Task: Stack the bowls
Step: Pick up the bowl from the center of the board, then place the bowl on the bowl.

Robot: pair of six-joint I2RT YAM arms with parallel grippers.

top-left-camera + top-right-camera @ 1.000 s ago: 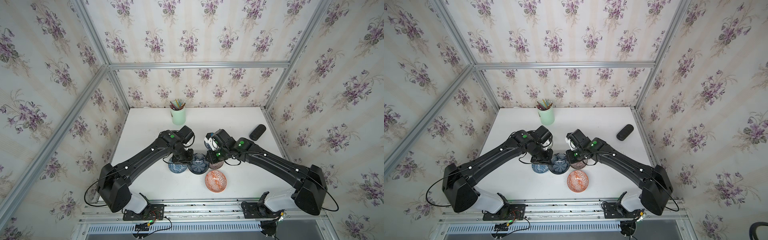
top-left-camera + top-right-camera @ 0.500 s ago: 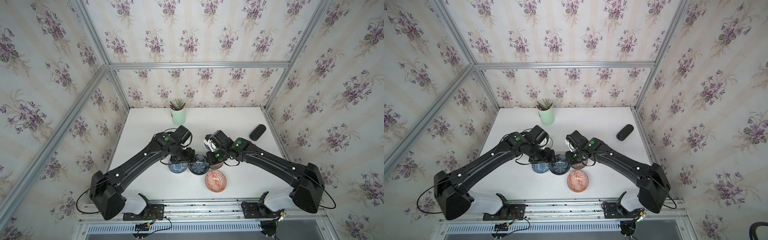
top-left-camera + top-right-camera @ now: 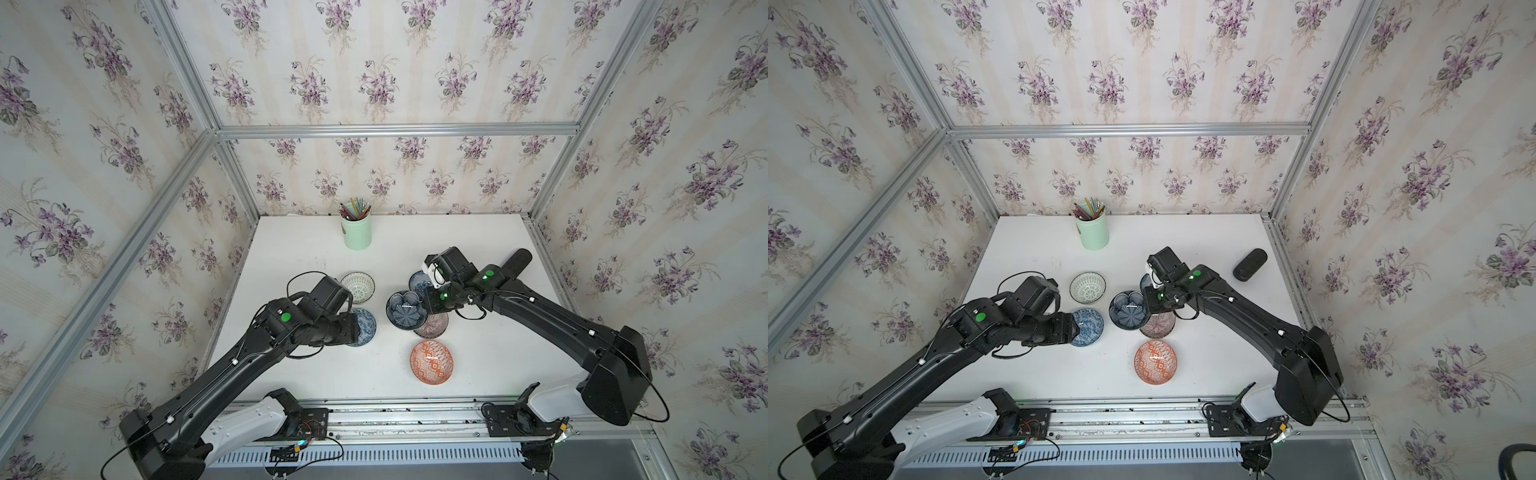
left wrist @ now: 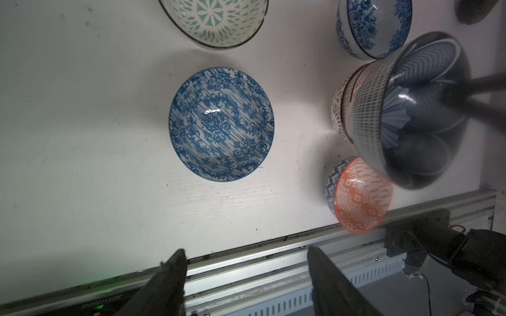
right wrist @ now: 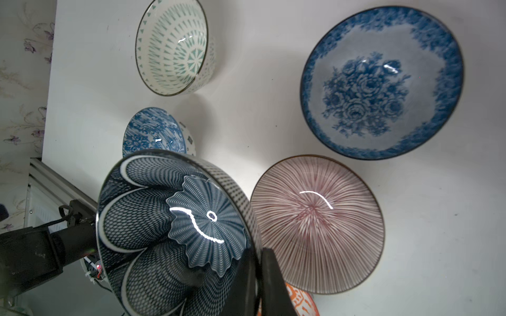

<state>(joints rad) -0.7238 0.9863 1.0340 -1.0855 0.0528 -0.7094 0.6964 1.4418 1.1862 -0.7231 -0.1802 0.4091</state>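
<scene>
Open tabletop (image 3: pixel 419 249) lies between pencil cup (image 3: pixel 356 233) and clustered bowls (image 3: pixel 358 286).

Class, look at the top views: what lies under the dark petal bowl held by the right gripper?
The pink-lined bowl peeks out below the dark petal bowl, clamped by the right gripper. The overlapped edge and the table beneath are hidden.

petal bowl (image 5: pixel 178 232) — glazed ceramic, glossy (bright glints) | table (image 4: pixel 82 136) — matt white, scuffed | rail (image 4: pixel 273 254): metal

White table (image 3: pixel 291 257): pencil cup (image 3: pixel 356 232), black oblong (image 3: pixel 1250 259), green-white bowl (image 3: pixel 358 286), blue bowl (image 3: pixel 1087 326), floral bowl (image 5: pixel 382 82), pink-lined bowl (image 4: pixel 336 109), orange bowl (image 3: pixel 431 362).
</scene>
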